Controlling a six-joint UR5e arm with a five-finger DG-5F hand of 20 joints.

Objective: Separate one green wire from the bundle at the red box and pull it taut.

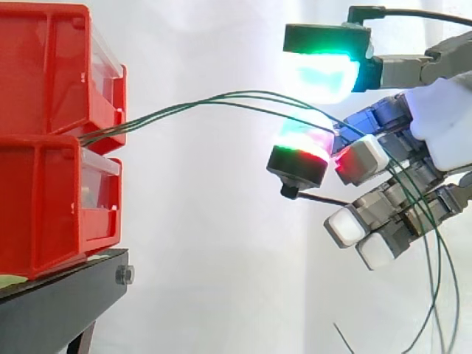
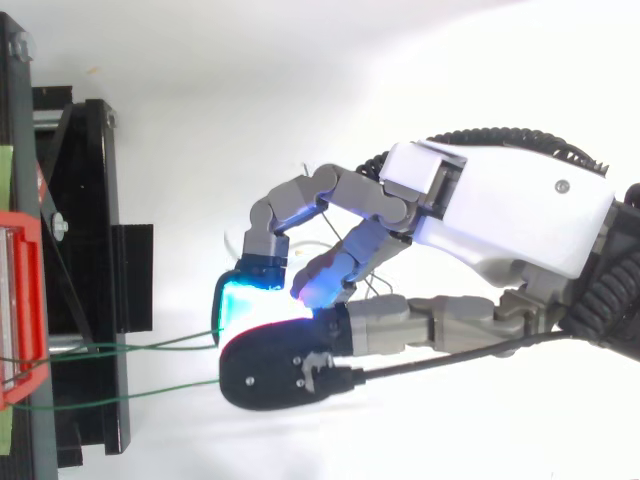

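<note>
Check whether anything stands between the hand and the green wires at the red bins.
Nothing visible does. The green wires leave the gap between the two stacked red bins, arc through open air and reach the hand. Only the white curtain lies behind them.

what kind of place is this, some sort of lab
Probably a robot test setup in a lab: red bins on a black stand, a white curtain behind, and a robot hand working among green wires.

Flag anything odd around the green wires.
Nothing damaged or spilled. The thin green wires arc loosely from between the stacked red plastic bins to the robot hand, bunched together, and their loose ends dangle below it.
</note>
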